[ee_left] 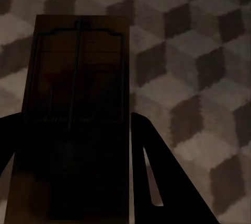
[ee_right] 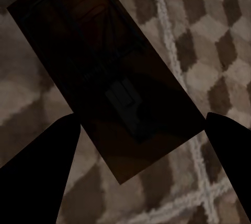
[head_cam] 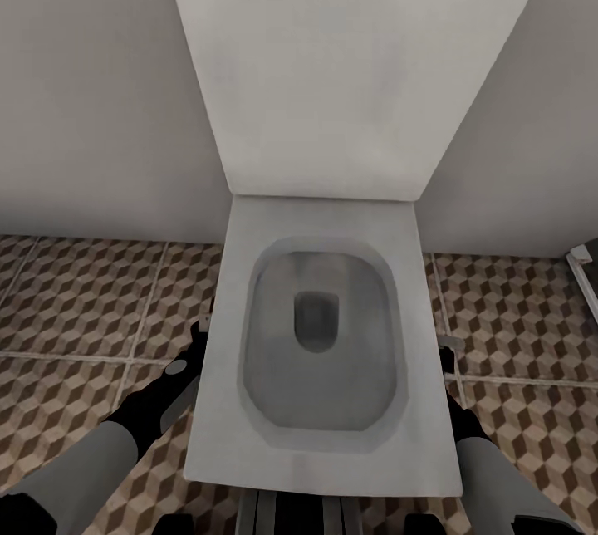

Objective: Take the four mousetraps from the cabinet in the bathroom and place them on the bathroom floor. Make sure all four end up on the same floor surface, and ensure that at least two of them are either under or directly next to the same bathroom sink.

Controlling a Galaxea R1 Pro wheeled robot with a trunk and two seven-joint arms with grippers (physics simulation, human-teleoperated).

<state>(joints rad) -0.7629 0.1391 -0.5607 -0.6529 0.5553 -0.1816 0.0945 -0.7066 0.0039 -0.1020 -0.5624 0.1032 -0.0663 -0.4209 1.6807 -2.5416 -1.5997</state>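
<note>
Left tool (ee_left: 76, 182) around unlabelled mousetrap (ee_left: 76, 114)

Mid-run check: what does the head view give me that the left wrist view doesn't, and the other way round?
Head view alone: an open white toilet with its lid raised against the wall, both arms flanking it, and a white-framed object at the edge.

Left wrist view alone: a mousetrap close up, a tan board with dark wire, lying between the left gripper fingers above the tiles. Whether the fingers press it is too dark to tell.

Both: the cube-patterned bathroom floor.
</note>
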